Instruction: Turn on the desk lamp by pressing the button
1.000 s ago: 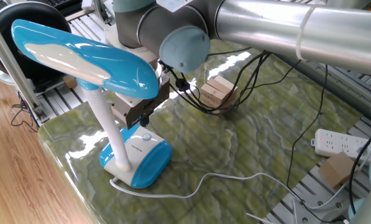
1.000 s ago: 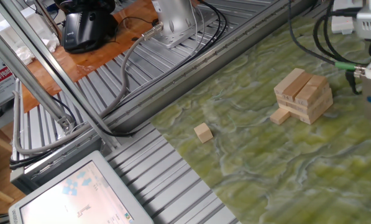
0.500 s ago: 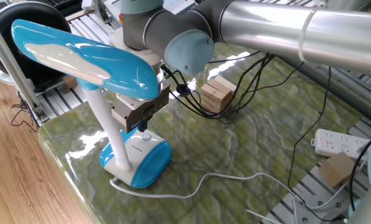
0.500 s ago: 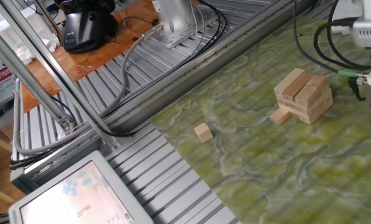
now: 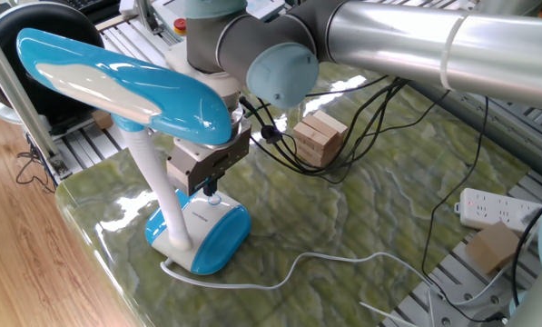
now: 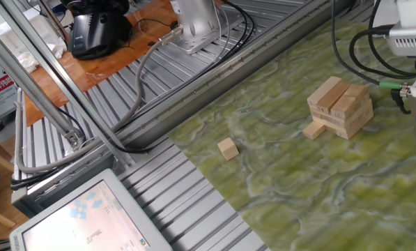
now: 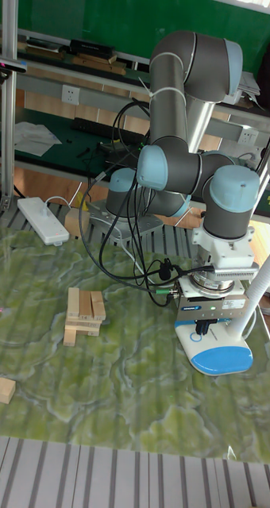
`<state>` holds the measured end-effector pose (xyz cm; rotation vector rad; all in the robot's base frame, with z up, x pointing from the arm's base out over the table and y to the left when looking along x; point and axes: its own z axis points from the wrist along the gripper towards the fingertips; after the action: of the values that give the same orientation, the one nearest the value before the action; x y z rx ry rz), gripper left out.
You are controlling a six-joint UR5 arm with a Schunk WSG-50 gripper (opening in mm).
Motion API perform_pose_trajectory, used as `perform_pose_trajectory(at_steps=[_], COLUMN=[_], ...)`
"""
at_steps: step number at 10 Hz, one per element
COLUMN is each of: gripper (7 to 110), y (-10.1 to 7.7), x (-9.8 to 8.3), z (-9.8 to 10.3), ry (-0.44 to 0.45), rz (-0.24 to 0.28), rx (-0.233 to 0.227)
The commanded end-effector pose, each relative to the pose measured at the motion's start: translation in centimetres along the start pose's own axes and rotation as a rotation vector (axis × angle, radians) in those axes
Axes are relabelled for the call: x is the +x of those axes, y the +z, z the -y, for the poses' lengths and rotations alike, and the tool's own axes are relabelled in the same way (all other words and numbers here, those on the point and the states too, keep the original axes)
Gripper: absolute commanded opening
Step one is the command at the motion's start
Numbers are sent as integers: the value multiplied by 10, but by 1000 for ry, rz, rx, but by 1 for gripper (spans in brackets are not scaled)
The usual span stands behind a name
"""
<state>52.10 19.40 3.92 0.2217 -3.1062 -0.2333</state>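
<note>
The desk lamp (image 5: 125,84) stands at the table's near-left corner, its long blue-and-white head over a white curved neck (image 5: 158,195) and a rounded blue-and-white base (image 5: 211,234). My gripper (image 5: 208,190) hangs under the head with its dark fingertips pointing down onto the top of the base, where the button sits; the tips do not cover the button. In the tall fixed view the gripper (image 7: 205,326) stands low over the base (image 7: 222,355), and a small ring, the button (image 7: 197,337), shows just beside the tips. No view shows a gap or a touch between the fingertips.
A stack of wooden blocks (image 5: 318,136) stands behind the lamp, and a single small block (image 6: 228,148) lies apart. The lamp's white cord (image 5: 289,268) trails across the table. A white power strip (image 5: 497,211) and a cardboard box (image 5: 493,247) lie at the right. Black cables hang from the arm.
The gripper has barely moved and is still over the top of the lamp's base. The lamp has not moved and its head looks unchanged.
</note>
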Motion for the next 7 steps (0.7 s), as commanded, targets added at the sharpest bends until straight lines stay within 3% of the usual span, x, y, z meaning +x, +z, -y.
perform_pose_trajectory(at_steps=[1,7], gripper=[7,7], y=[-1,-1], x=[3,2], z=[3,4], ry=[10,11], rz=[-12,-6], rx=[6,10])
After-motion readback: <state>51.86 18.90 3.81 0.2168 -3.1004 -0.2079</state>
